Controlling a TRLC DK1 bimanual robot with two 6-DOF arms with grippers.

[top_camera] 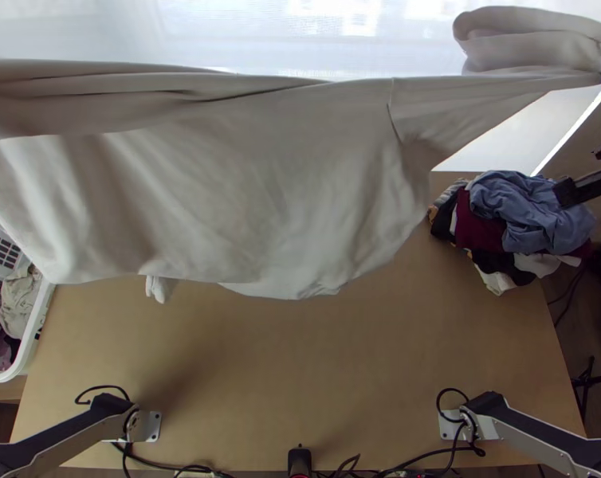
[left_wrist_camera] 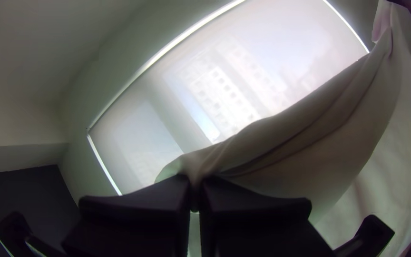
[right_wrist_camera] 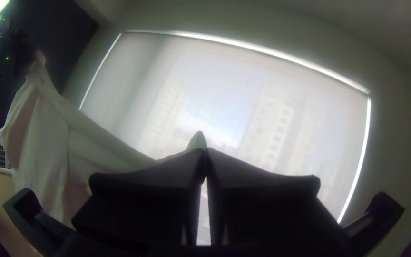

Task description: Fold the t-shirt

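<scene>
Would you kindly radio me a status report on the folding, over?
Left pincer, right pincer: both shut on t-shirt. T-shirt hanging between them, over table. Clothes pile, table's right side, may crowd laying-down.

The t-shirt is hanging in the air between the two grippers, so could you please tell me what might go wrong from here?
The t-shirt hangs only from where the left gripper and right gripper pinch it, so a slip could drop one side. Folds run along its upper edge and might get laid down as creases. Lowered off-centre, it could catch the basket or land on the clothes pile.
</scene>
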